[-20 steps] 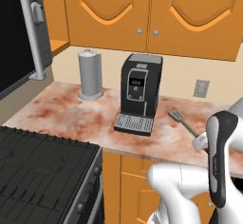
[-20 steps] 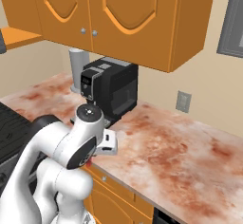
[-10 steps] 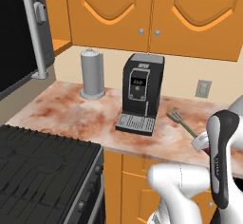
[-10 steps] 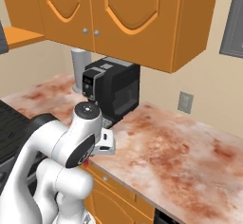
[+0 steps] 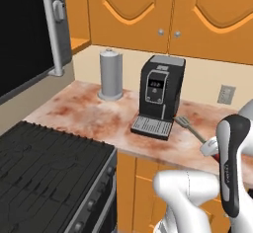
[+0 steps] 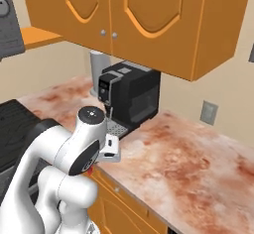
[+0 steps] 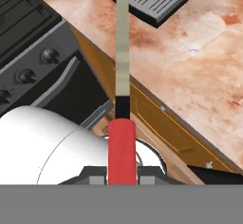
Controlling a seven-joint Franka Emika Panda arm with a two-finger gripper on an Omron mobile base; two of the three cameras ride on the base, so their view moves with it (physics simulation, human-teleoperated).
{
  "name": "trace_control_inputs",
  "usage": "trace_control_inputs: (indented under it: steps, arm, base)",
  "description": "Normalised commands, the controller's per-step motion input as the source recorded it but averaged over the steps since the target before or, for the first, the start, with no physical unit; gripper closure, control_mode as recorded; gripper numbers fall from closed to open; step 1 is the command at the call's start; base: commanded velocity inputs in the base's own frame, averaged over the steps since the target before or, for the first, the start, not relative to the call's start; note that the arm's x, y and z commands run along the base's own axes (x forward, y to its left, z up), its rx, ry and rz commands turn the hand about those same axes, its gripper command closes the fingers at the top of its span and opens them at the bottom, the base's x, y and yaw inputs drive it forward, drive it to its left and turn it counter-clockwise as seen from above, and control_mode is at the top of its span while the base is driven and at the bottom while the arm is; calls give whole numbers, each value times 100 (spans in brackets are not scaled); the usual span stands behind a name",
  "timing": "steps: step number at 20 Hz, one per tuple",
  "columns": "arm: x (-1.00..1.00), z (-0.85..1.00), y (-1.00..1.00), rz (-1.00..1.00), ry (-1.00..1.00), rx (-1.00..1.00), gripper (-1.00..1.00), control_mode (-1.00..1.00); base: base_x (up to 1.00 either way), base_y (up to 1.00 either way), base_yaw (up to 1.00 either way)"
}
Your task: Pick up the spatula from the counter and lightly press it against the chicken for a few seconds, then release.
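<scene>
Orange wall cabinets [image 5: 197, 15] hang above a long counter [image 5: 89, 113] of mottled reddish stone, with a black stove [image 5: 44, 168] touching its left end. On the counter stand a black coffee machine [image 5: 159, 94] and, just beside it, a grey cylinder [image 5: 110, 74]; a wall outlet [image 5: 226, 94] sits further right. The spatula [image 7: 122, 52] is held over the counter's front edge, head toward the machine's drip tray, with the gripper [image 7: 122, 173] clamped on its red handle.
</scene>
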Motion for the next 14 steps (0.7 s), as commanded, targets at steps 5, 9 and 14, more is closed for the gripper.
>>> trace_control_inputs:
  steps: [5, 9, 14]
  arm:
    - [0, 0, 0, 0, 0, 0, 100, 100]
    - [0, 0, 0, 0, 0, 0, 100, 100]
    - [0, 0, 0, 0, 0, 0, 100, 100]
  base:
    - [0, 8, 30]
    - [-2, 2, 34]
    - [-7, 3, 38]
